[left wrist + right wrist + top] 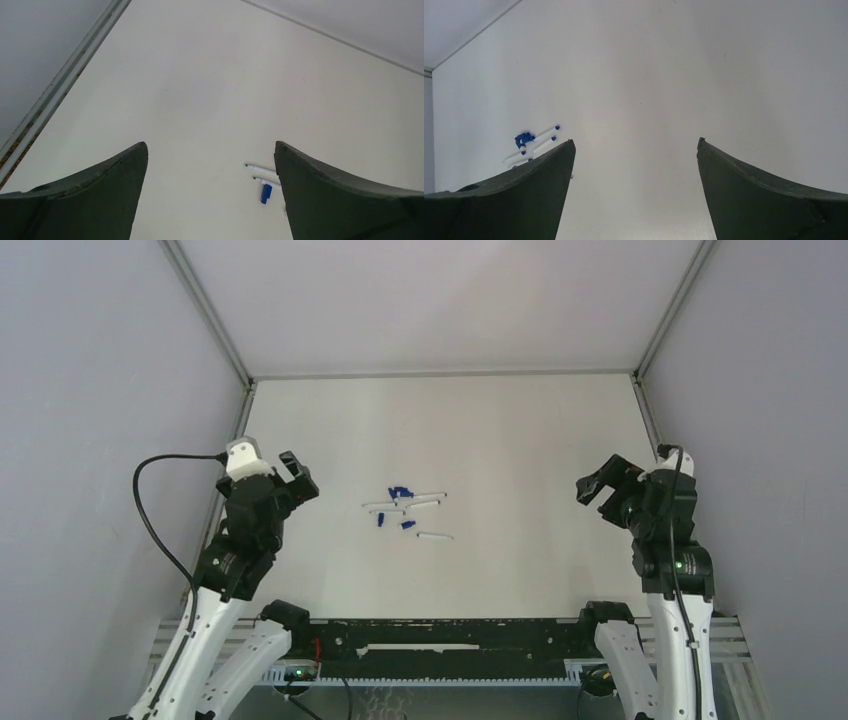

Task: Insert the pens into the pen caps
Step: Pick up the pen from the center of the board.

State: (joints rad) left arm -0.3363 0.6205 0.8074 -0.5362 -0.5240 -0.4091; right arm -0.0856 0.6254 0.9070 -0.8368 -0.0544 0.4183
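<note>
Left gripper [298, 478] well left of pens [434, 536]

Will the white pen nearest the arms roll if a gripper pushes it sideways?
Probably yes: the pen looks thin and rod-like, lying flat on the smooth table. It seems straight, so likely stiff, and probably light, being so small.

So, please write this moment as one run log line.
left claw: open, empty | right claw: open, empty | pens: loose, unheld | caps: loose, beside pens
</note>
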